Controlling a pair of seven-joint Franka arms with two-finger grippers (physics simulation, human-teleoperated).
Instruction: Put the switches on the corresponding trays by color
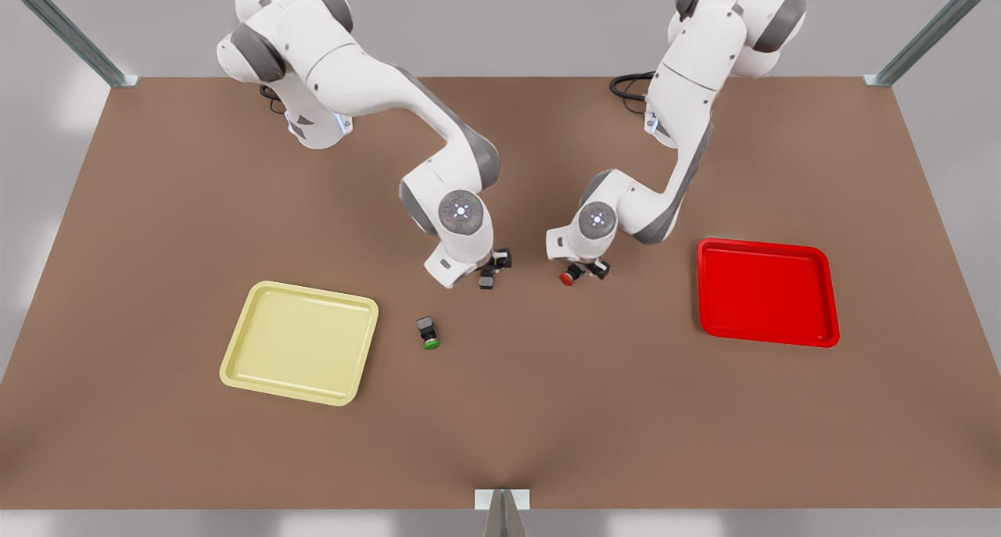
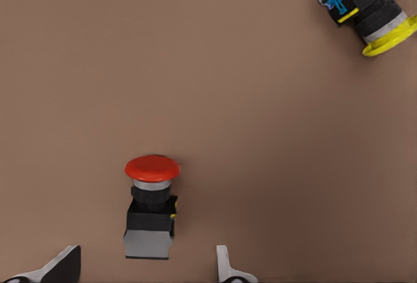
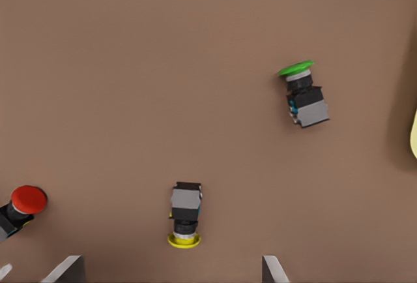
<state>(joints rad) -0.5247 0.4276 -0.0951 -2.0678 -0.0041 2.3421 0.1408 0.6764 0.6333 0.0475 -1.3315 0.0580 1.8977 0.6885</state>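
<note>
1. Red switch [image 2: 151, 205] is seen lying on its side right between the spread fingers [image 2: 65, 262] of the left gripper [image 2: 144, 261]. The jaws are held wide open and nothing is gripped. No contact with either finger can be made out.
2. In the front view, that left gripper [image 1: 586, 271] is found low over the table [image 1: 156, 248] on the front view's right arm. The red switch [image 1: 568, 277] pokes out just beside it, cap toward the front view's left.
3. Yellow switch [image 3: 185, 214] is framed the same way by the right gripper [image 3: 171, 268]. Its fingers [image 3: 273, 268] are parted wide on either side, so it's open too and nothing is held.
4. The right gripper [image 1: 493, 270] is placed near the table's middle, on the front view's left arm, close to the left gripper.
5. Going outward, a green switch [image 1: 428, 333] is left lying on the table, between the right gripper and the yellow tray [image 1: 299, 341].
6. The yellow tray is set toward the front view's left and the red tray [image 1: 766, 291] toward the right. Both are well apart from the switches, with nothing seen in them.
7. From the right wrist view, the red switch [image 3: 19, 206] and green switch [image 3: 305, 94] can both be spotted off to the sides.
</note>
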